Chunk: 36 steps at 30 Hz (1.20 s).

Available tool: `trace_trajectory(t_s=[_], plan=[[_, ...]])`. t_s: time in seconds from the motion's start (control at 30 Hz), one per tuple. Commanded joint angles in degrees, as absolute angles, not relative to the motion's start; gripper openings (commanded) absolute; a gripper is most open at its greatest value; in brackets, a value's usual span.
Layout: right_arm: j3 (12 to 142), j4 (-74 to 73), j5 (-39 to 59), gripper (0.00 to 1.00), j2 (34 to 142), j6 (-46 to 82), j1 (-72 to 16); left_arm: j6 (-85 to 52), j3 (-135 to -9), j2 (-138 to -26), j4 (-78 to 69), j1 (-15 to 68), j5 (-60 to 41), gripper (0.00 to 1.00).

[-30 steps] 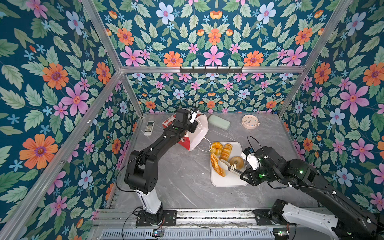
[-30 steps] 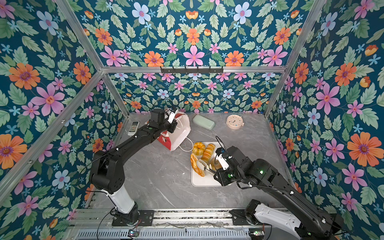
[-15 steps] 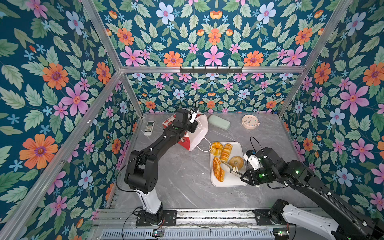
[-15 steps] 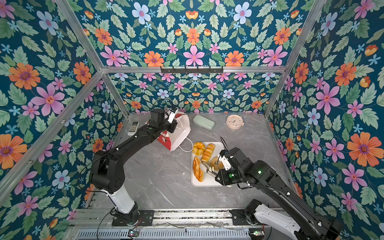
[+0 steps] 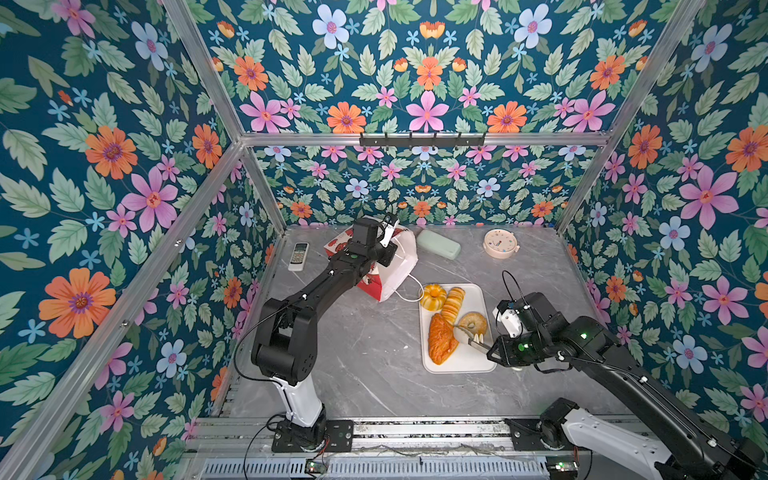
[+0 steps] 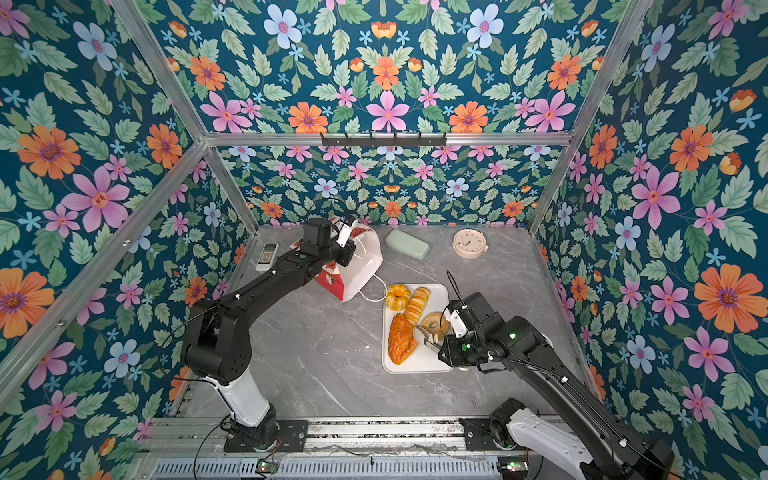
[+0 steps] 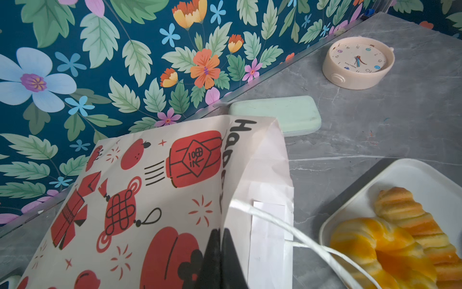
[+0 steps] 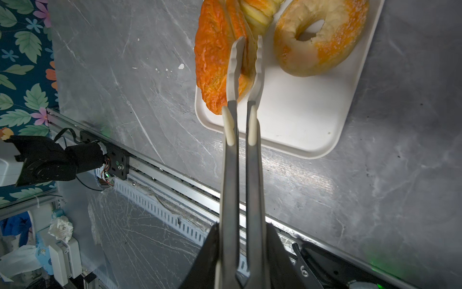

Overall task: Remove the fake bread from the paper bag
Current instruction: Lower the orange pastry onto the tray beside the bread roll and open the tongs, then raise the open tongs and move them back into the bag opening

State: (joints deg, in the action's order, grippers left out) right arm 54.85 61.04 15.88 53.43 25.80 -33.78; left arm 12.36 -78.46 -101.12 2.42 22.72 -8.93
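Note:
The paper bag [image 5: 401, 270] [image 6: 365, 266] lies tipped at the back left, and my left gripper [image 7: 221, 230] is shut on its top edge [image 7: 225, 200]. Three pieces of the fake bread lie on the white tray [image 5: 465, 361]: a round fluted bun [image 5: 433, 297], a ridged loaf [image 5: 453, 305] and a ring bagel [image 5: 473, 325]. A fourth, a croissant [image 5: 442, 343] [image 8: 215, 55], lies flat beside them. My right gripper [image 5: 492, 351] [image 8: 242, 227] is shut on metal tongs [image 8: 243, 150]. Their white tips stand slightly apart over the croissant's edge.
A remote [image 5: 299, 256], a pale green case [image 5: 438, 244] and a round clock [image 5: 500, 244] lie along the back wall. The bag's cord handle [image 5: 409, 293] trails toward the tray. The metal rail [image 5: 415, 432] runs along the table's front edge.
The right gripper's tongs have brought the croissant down from on edge to flat on the tray, a little nearer the front. The left arm has not moved.

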Motion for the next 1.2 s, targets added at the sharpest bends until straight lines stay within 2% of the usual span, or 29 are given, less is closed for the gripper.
trace_trajectory(t_s=[0.0, 0.13, 0.4, 0.7, 1.03, 1.17], plan=[[55.8, 62.6, 13.8, 0.13, 53.4, 24.1, -33.8, 12.7, -78.8, -100.8, 2.2, 22.7, -8.9, 0.01], [57.3, 63.8, 11.9, 0.18, 53.1, 23.8, -33.8, 12.8, -78.9, -100.9, 2.3, 22.7, -9.0, 0.01], [61.3, 62.3, 9.3, 0.19, 50.2, 21.7, -33.8, 12.7, -78.8, -100.5, 2.3, 22.7, -9.0, 0.01], [63.4, 50.9, 15.9, 0.19, 54.2, 19.4, -36.0, 13.1, -78.7, -99.6, 2.7, 22.7, -8.8, 0.01], [65.1, 23.6, 17.1, 0.17, 68.2, 16.6, -39.9, 14.6, -77.9, -96.6, 3.9, 22.7, -10.4, 0.0], [69.7, 19.5, 16.2, 0.16, 77.5, 14.2, -39.9, 14.9, -77.5, -95.9, 4.2, 22.7, -10.2, 0.0]])
